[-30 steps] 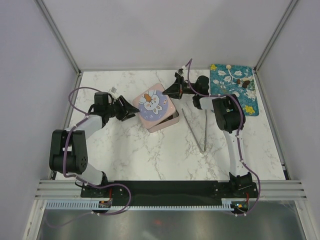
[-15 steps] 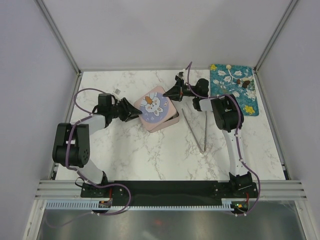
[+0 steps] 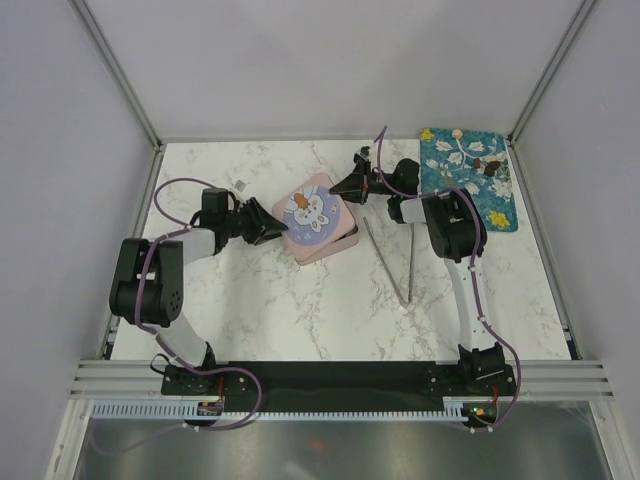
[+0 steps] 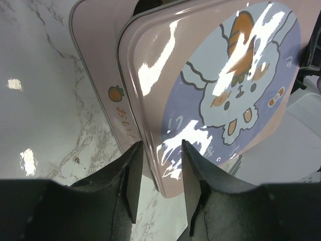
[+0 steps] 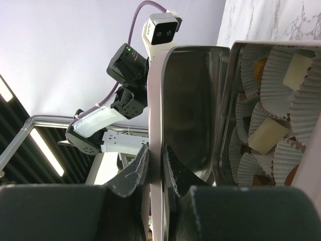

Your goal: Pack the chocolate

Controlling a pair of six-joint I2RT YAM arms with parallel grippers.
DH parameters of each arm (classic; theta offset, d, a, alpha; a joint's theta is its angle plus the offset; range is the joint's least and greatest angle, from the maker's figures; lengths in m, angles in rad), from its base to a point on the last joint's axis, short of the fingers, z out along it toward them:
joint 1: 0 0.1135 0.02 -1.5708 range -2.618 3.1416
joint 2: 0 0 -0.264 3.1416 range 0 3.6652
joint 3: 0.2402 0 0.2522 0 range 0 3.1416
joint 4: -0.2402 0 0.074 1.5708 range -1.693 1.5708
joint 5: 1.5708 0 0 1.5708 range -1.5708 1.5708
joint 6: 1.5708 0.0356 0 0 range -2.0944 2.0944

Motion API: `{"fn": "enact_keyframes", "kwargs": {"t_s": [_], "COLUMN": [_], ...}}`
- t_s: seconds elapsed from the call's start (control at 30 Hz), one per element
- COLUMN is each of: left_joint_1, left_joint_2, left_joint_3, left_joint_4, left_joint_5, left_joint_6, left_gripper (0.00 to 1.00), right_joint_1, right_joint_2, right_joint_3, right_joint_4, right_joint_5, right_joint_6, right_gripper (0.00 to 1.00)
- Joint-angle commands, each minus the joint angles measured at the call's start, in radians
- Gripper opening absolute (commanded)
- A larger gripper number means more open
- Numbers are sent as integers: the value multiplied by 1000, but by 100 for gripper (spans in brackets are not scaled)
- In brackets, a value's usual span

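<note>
A: Chocolate [image 5: 264, 136], location?
B: In white paper cups [image 5: 251, 170] inside the pink tin [image 4: 93, 55], mid-table. The right wrist view shows cream squares and some darker pieces. A few small brown pieces [image 3: 489, 167] also lie on the blue patterned cloth [image 3: 455, 180] at the far right.
A: Now left to right. Left gripper?
B: Left gripper [image 4: 162, 145] sits at the tin's left side. Its 2 fingers stand apart, straddling the edge of the bunny lid [image 4: 215, 75]. Cannot tell whether the pads press on it.
A: Lid?
B: Tilted and not seated. The tin's inside shows past the lid's underside.
A: Right gripper?
B: Right gripper [image 5: 155, 150] is clamped tight on the lid's far right edge.
A: Beyond that?
B: Metal tongs [image 3: 410, 260] lie on the marble table [image 3: 300, 310], between tin and cloth, apart from both grippers.
</note>
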Motion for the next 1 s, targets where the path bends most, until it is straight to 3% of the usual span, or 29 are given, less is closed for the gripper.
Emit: {"fn": "enact_keyframes", "kwargs": {"t_s": [0.0, 0.23, 0.47, 0.73, 0.97], "left_joint_1": [-9, -21, -31, -35, -38], "left_joint_2": [21, 41, 59, 73, 73], "left_joint_3": [42, 75, 89, 87, 92], "left_joint_4": [43, 46, 46, 46, 46], "left_joint_5": [25, 28, 28, 22, 21], "left_joint_6": [-16, -19, -19, -19, -19], "left_gripper": [43, 43, 43, 43, 42], "right_joint_1": [-9, -23, -44, -66, -98], "right_joint_2": [15, 23, 17, 6, -20], "right_joint_3": [42, 51, 48, 45, 68], "right_joint_4": [33, -8, -83, -234, -479], "right_joint_5": [-4, -6, -1, 4, 39], "right_joint_6": [-2, -29, -80, -221, -391], "right_gripper": [8, 15, 32, 55, 77]}}
